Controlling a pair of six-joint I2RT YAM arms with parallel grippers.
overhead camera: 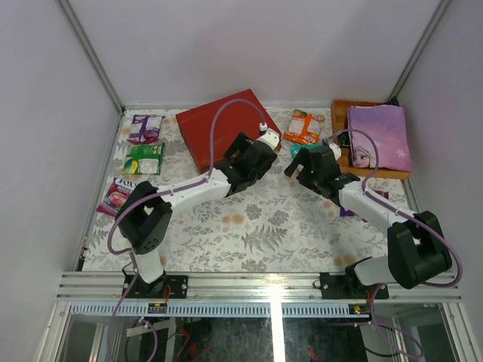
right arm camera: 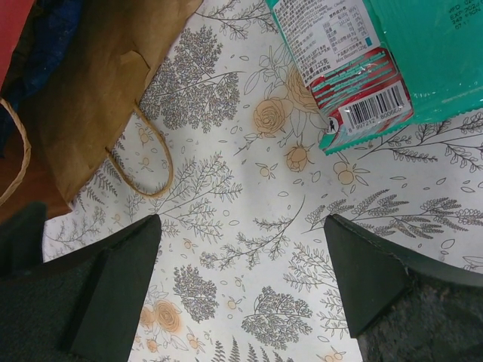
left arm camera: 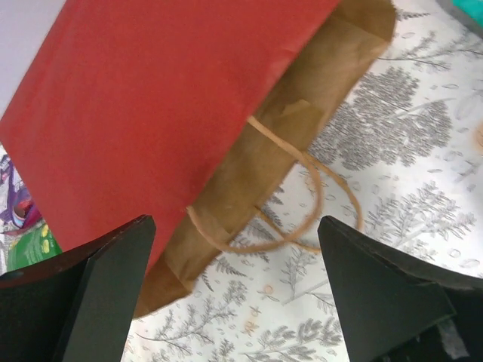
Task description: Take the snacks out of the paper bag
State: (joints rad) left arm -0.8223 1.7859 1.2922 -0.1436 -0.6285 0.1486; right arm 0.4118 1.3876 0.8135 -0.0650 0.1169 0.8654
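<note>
We see left gripper [left arm camera: 235, 226] wide and empty at paper bag [left arm camera: 151, 98] mouth; right gripper [right arm camera: 241, 222] wide and empty near teal packet [right arm camera: 423, 53].

The red paper bag [overhead camera: 219, 128] lies flat by the far edge of the table [overhead camera: 256, 226], with the left gripper [overhead camera: 260, 151] at its right end. The right gripper [overhead camera: 291, 166] hangs near an orange packet [overhead camera: 303, 126]. A purple packet [overhead camera: 145, 127], a green packet [overhead camera: 145, 160] and a pink packet [overhead camera: 117, 194] line the left edge. A wooden tray [overhead camera: 339, 113] sits in the far right corner.
</note>
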